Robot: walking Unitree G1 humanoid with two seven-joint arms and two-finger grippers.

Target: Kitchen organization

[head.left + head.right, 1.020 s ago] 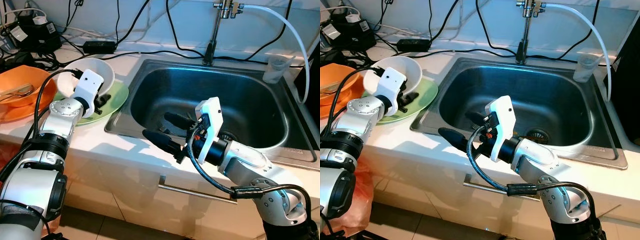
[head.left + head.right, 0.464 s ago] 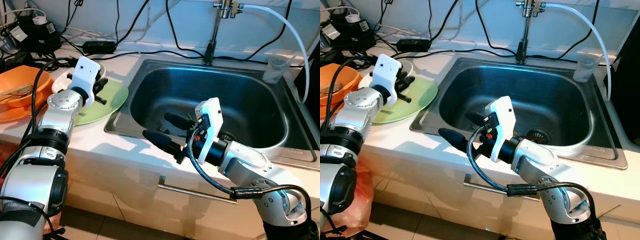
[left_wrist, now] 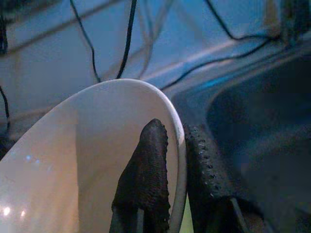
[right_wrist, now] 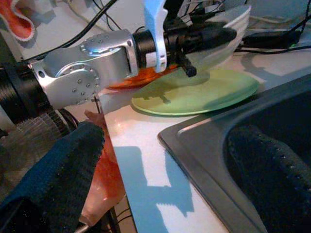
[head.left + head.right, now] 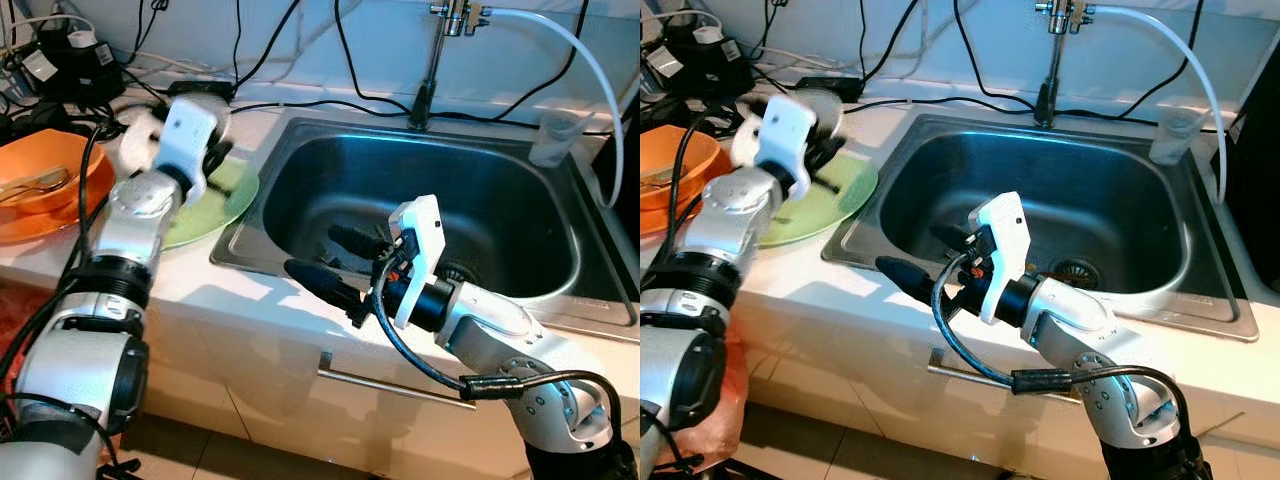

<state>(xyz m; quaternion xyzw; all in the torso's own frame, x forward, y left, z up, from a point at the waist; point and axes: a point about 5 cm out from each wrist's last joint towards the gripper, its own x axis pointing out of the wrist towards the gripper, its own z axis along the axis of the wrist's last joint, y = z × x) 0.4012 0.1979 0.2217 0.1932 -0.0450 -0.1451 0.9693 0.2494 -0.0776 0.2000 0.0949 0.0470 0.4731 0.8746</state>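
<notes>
The white bowl point(image 3: 87, 160) is pinched at its rim by the left gripper point(image 3: 177, 165); it should be kept level over the green plate point(image 4: 197, 92), toward the sink point(image 5: 500, 210) at 3 o'clock. The right gripper point(image 5: 325, 262) is held wide open, empty.

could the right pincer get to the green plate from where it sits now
Probably yes. The right pincer hangs open over the sink's front edge, and the green plate lies beyond the rim with bare counter between. The left pincer, holding the white bowl above the plate, could crowd it.

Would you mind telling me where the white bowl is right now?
The white bowl is in the left end effector, its rim pinched between the fingers, lifted above the green plate on the counter left of the sink.
</notes>
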